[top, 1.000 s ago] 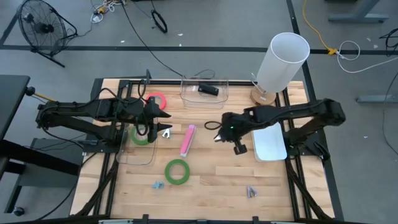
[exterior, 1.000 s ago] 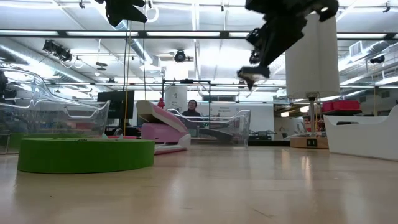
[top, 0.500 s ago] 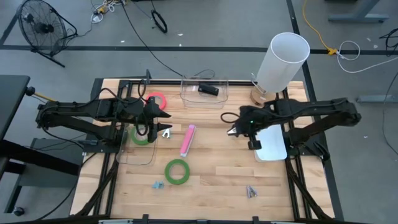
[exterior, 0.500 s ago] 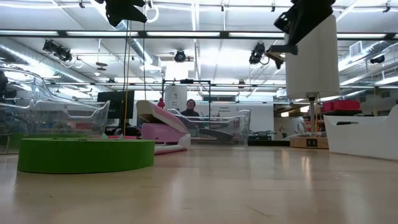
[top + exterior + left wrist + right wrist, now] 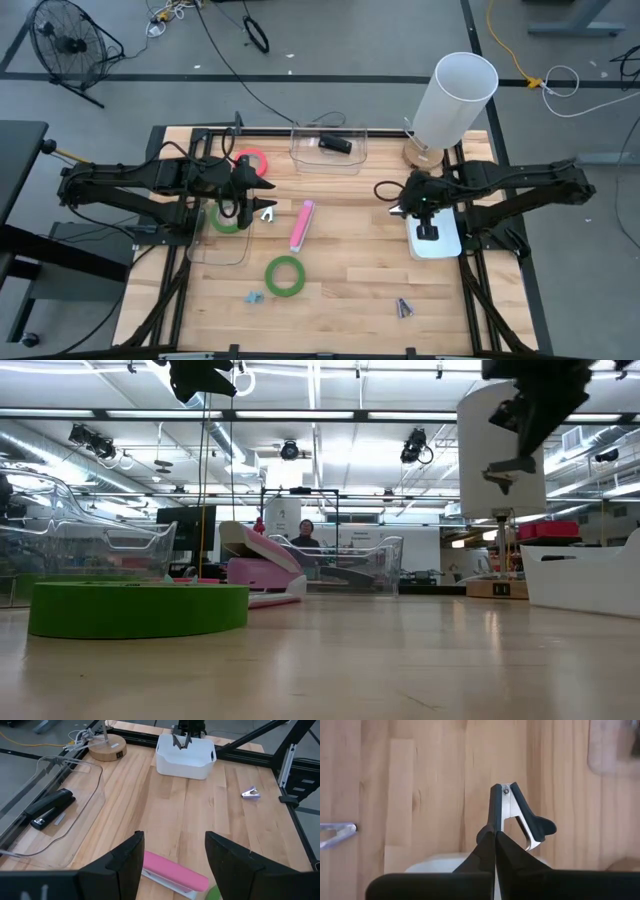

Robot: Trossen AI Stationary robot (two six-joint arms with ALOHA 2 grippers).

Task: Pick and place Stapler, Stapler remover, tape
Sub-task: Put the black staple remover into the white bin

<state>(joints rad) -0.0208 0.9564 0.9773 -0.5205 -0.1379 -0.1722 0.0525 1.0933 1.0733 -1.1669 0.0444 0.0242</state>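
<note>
My right gripper (image 5: 398, 210) is clenched on a small black-and-chrome claw-shaped staple remover (image 5: 517, 818), carried at the left rim of the white plastic bin (image 5: 437, 240) beside the tall white cylinder on its round wooden base (image 5: 452, 96). My left gripper (image 5: 262, 199), fingers (image 5: 234, 854) parted and holding nothing, hovers by a clear plastic tray (image 5: 218, 248) that holds one flat green tape ring (image 5: 226, 222); a second green ring (image 5: 285, 276) lies on bare planks nearer me, and the pink-red ring (image 5: 253, 160) lies behind that arm. Between the arms the pink stapler (image 5: 301, 225) lies on the smooth pale wood table (image 5: 350, 290), a black stapler (image 5: 335, 143) sits in another clear tray (image 5: 327, 150) at the far edge, and two more small removers (image 5: 253, 296) (image 5: 403, 307) lie loose near the front.
</note>
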